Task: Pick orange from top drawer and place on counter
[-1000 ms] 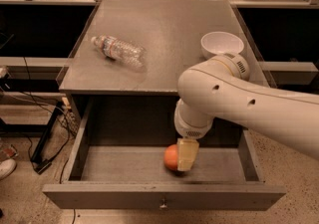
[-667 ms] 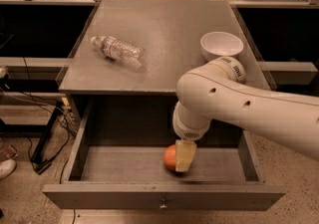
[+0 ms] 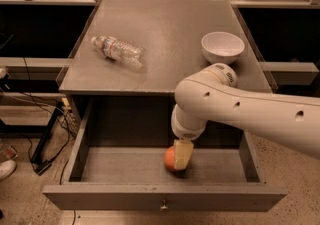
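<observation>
We are looking at the end effector [image 3: 181,155] hanging low inside the open top drawer [image 3: 125,168], pointing downward at the orange [image 3: 170,159]. Its pale cream tip is covering part of the fruit, and we cannot tell whether or not the end effector is clamped on the orange. The orange is resting on the drawer floor, near the front panel and a little right of the middle, just behind the small metal knob [image 3: 163,207].

Above the end effector, the thick white arm [image 3: 240,111] is bending over the drawer and stretching away to the right edge of the view, crossing in front of the desk's front right corner.

The grey desk [image 3: 170,24] is carrying two things, well apart from each other. A clear plastic bottle [image 3: 118,49] is lying on its side toward the left, and a white bowl [image 3: 222,47] is standing upright near the right edge, just beyond the arm's elbow. Dark cables [image 3: 45,144] are trailing on the floor to the left of the cabinet.
</observation>
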